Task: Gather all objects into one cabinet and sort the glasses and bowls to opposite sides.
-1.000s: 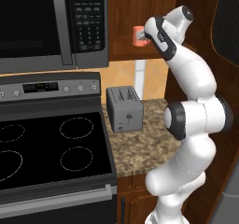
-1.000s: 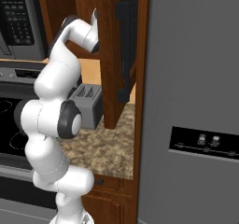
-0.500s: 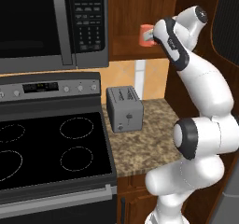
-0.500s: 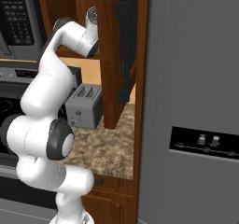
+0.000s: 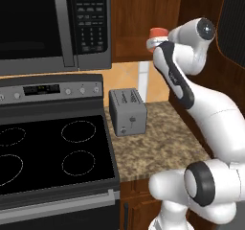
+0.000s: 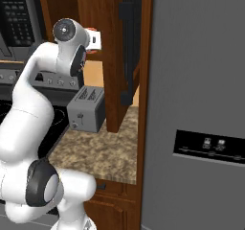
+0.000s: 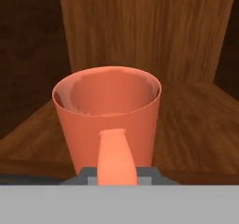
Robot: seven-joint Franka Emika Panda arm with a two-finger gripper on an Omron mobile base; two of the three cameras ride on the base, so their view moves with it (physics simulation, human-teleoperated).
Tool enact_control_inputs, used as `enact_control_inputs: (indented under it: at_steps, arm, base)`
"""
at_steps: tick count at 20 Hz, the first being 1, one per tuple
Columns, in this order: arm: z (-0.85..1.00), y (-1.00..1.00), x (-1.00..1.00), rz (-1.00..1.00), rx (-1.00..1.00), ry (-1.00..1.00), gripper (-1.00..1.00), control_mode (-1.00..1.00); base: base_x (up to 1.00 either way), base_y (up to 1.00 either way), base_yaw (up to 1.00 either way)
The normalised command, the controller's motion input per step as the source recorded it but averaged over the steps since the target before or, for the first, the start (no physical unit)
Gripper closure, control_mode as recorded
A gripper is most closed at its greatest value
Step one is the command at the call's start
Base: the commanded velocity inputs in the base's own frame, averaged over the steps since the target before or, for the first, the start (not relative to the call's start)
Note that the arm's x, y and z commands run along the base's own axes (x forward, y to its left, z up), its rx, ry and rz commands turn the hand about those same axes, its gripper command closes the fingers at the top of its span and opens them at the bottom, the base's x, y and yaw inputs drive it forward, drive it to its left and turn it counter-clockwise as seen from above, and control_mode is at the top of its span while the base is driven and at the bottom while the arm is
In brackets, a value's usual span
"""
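An orange-red to salmon handled mug (image 7: 108,115) fills the middle of the hand view, upright, its handle turned toward the camera. My gripper (image 7: 116,175) is shut on that handle; grey finger pads (image 7: 84,175) show on either side of it. Under and behind the mug are a wooden shelf board (image 7: 196,125) and a wooden back wall. From the left base view the mug (image 5: 158,33) is high up beside the hand (image 5: 160,49), against the reddish-brown cabinet (image 5: 139,18). In the right base view the gripper (image 6: 94,40) is level with the cabinet's side wall (image 6: 112,56).
A grey toaster (image 5: 127,111) stands on the speckled counter (image 5: 158,143) below the hand. A black stove top (image 5: 52,152) and a microwave (image 5: 52,23) lie to the left. A dark open cabinet door (image 6: 131,42) and a grey fridge (image 6: 201,104) stand to the right.
The jaws have closed on the mug's handle. The mug and hand have shifted to the right at the same height, while the elbow has swung outward and down.
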Motion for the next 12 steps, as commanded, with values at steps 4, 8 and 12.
enact_control_inputs:
  at_steps: [4, 8, 12]
  arm:
    - [0.34, -0.12, -0.89, 0.00, 0.00, 0.01, 1.00, -1.00]
    - [0.02, -0.08, -1.00, 0.00, 0.00, 0.04, 1.00, -1.00]
    - [-0.13, 0.00, -0.98, -0.05, -0.01, 0.15, 1.00, -1.00]
  base:
    - [0.00, 0.00, 0.00]
    - [0.00, 0.00, 0.00]
    - [0.00, 0.00, 0.00]
